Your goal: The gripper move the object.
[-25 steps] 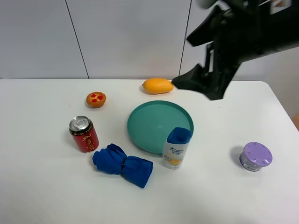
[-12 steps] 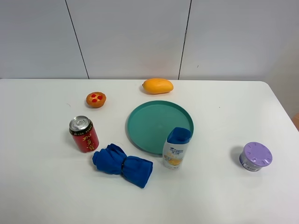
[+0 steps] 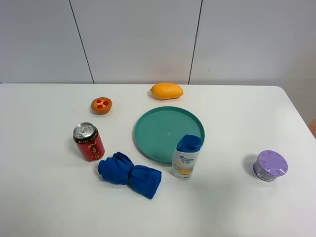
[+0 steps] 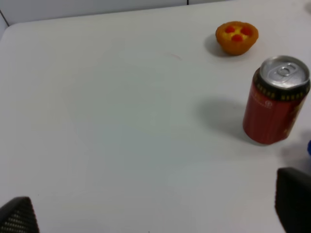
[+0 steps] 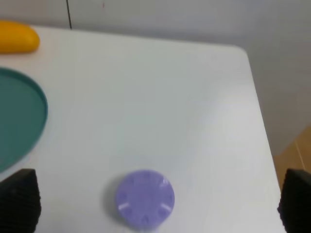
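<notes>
Bottle: we see the bottle (image 3: 186, 157) upright at lower centre of the high view, touching or just overlapping the near rim of the green plate (image 3: 148, 118); neither wrist view shows it.
Why it stands so: we judge it is free on the table (image 3: 49, 207), held by nothing.
Left tool: the left tool (image 4: 155, 216) shows only two dark tips at the lower corners of its view, set wide apart, holding nothing.
Right tool: the right tool (image 5: 155, 204) likewise shows tips at the two lower corners, spread, empty.
Neighbours: blue cloth (image 3: 129, 175) just left of the bottle; can (image 3: 89, 142) further left; purple jar (image 3: 270, 165) well apart at right.
Open room: we find bare table right of and below the bottle.
Edges: the table's right edge lies beyond the jar.
Far side: mango (image 3: 167, 91) and tart (image 3: 101, 105) sit in the upper part of the high view, well clear.
</notes>
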Available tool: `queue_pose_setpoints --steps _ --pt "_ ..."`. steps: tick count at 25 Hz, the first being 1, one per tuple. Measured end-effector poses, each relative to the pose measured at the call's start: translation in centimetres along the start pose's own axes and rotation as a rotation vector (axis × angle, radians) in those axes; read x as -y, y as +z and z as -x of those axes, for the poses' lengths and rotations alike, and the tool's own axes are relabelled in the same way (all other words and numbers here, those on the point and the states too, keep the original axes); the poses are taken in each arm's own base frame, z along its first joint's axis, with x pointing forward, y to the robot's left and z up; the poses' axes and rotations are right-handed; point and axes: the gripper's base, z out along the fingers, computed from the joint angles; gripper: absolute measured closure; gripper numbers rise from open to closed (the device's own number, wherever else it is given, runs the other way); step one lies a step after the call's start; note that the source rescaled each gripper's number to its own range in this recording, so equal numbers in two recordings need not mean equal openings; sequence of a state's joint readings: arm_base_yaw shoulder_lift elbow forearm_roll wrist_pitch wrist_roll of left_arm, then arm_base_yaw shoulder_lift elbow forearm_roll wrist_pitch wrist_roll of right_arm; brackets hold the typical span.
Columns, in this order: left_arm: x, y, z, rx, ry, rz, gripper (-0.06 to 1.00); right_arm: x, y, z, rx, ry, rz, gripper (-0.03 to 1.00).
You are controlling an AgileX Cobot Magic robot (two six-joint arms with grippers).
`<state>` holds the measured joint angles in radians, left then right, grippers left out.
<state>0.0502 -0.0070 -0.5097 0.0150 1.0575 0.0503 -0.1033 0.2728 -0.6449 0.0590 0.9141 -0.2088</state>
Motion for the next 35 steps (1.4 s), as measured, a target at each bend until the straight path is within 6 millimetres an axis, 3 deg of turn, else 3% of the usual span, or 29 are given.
queue_pose_setpoints --steps 4,10,35 --pt "0.0 0.0 0.0 0.000 0.000 0.000 -0.06 -0.5 -1.2 -2.7 -0.057 0.013 -0.012 -0.03" --pt "0.0 0.0 0.0 0.000 0.000 0.000 -0.06 -1.2 -1.1 -6.0 -0.061 0.024 -0.004 -0.03" --pt "0.0 0.0 0.0 0.000 0.000 0.000 -0.06 -1.2 -1.4 -6.2 -0.026 0.053 -0.016 -0.03"
